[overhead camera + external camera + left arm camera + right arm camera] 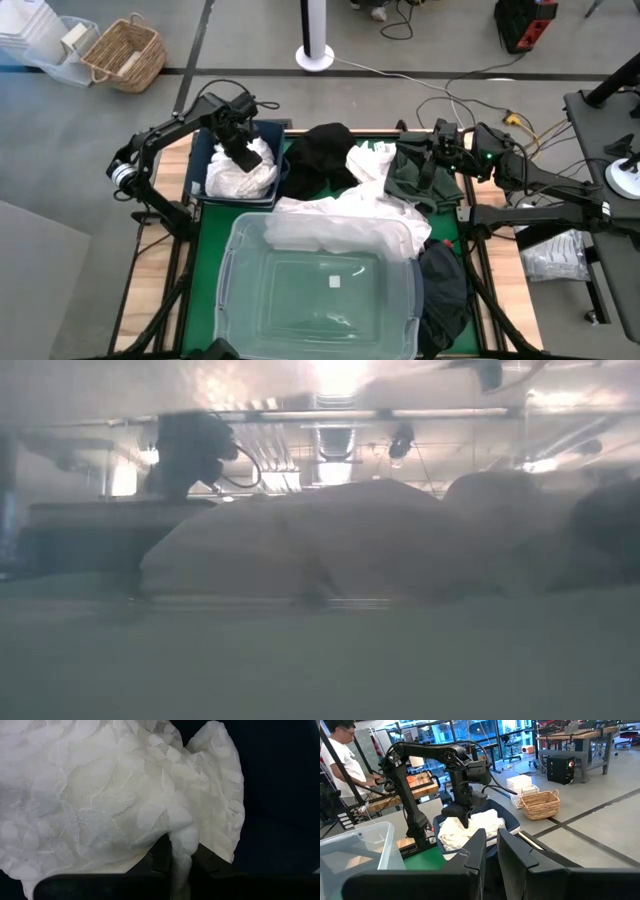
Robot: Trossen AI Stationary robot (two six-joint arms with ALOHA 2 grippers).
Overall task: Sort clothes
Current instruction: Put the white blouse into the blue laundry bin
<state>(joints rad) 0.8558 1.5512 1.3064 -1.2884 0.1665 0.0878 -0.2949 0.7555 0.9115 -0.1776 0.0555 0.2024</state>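
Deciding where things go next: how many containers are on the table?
2: a navy bin at the far left holding white clothes, and a clear tub at the near centre.

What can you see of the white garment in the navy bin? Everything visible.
The white garment is a crumpled, soft fabric with a raised, leaf-like lace texture, seen close in the left wrist view. It lies heaped inside the navy blue bin at the table's far left, filling most of it. The left gripper is down in the bin, jaws pinching a narrow fold of it. No other cloth shows in the bin.
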